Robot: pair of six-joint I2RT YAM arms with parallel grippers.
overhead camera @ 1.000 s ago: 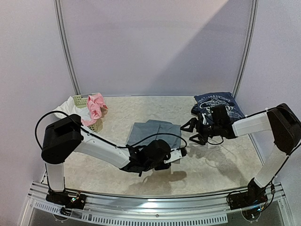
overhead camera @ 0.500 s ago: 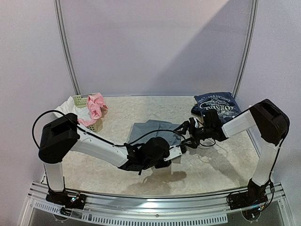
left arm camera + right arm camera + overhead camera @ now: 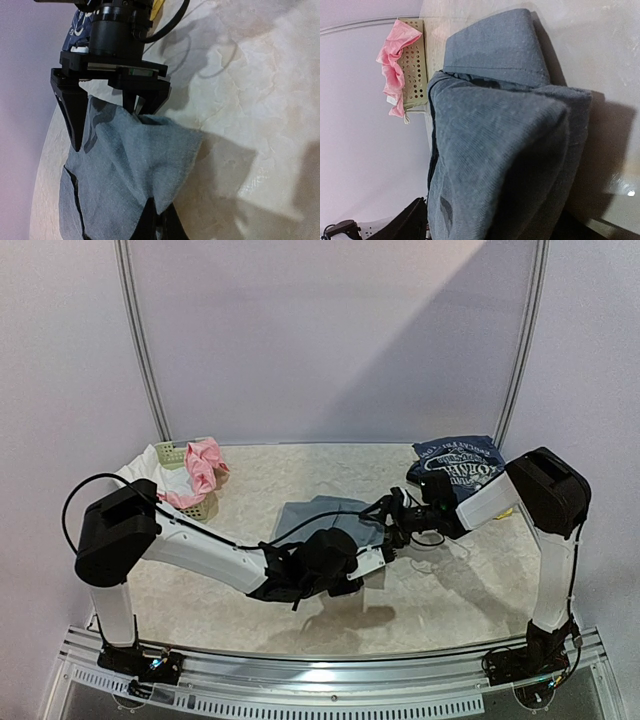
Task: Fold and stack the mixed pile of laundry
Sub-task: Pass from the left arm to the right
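The pink piece [image 3: 205,465] and white piece [image 3: 150,473] lie unfolded over the basket [image 3: 172,451] at the counter's [image 3: 300,465] far-left corner. Mid-counter, the left fingers [image 3: 156,224] pinch the part-folded grey trousers [image 3: 320,515]. The right fingers [image 3: 388,520] stand wide at their edge. The folded navy printed tee [image 3: 465,465] sits far-right, its white lettering unreadable. Most looks undone.

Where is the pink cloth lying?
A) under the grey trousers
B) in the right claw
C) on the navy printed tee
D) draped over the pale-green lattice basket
D: the pink cloth hangs over the basket at the table's back left, apart from both arms.
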